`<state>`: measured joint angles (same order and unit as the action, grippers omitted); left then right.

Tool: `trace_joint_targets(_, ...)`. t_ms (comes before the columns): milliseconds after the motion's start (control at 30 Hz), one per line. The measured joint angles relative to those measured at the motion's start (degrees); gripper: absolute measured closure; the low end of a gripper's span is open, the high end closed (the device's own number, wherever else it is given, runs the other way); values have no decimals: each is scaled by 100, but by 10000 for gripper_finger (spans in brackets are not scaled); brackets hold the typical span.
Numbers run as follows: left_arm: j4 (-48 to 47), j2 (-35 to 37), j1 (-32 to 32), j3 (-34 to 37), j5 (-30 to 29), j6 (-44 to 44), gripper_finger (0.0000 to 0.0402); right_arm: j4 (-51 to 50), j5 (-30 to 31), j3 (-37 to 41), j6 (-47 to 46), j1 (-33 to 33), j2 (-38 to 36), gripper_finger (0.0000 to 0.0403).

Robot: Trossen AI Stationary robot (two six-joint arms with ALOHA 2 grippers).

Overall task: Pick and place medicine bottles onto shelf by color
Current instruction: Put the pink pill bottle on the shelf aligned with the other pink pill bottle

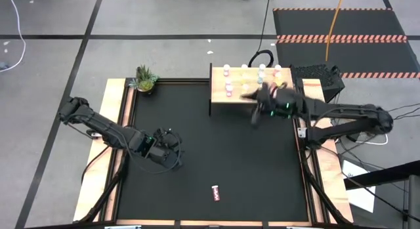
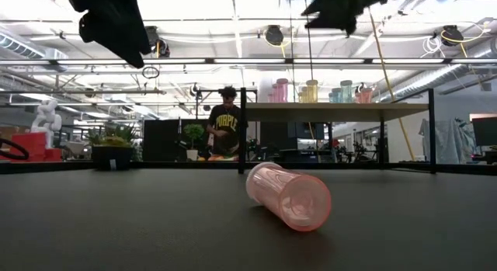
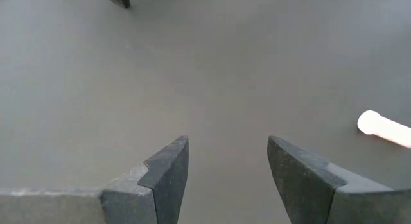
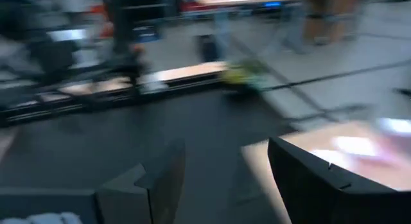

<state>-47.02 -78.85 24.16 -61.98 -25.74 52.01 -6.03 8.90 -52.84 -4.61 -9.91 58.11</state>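
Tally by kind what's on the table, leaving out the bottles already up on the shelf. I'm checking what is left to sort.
medicine bottle, off the shelf and lying on its side: 1
shelf: 1
potted plant: 1
Total: 3

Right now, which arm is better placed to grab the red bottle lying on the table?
Left, probably. The left gripper hangs open over the black table nearer the red bottle; the right gripper is by the shelf.
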Motion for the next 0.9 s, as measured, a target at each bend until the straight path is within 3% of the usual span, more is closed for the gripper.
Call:
trace_joint_targets(233, -41, 0, -394, 0, 81, -22, 190, 91, 800, -111, -1240, 2347, 1212, 196)
trace_joint_targets(367, -50, 0, -619, 0, 395, 159, 190, -38, 890, -530, -2575, 3143, 2173, 197)
trace_joint_targets(433, -46, 0, -675, 0, 471, 200, 190, -362, 857, -872, -3379, 3325, 2639, 197)
trace_joint_targets(733, 54, 0, -717, 0, 479, 190, 190, -2368, -767, -2885, -6368, 3339, 4709, 197)
trace_joint_targets(900, 34, 0, -634, 0, 474, 171, 190, -2535, -1346, -3456, -7441, 3246, 5480, 197)
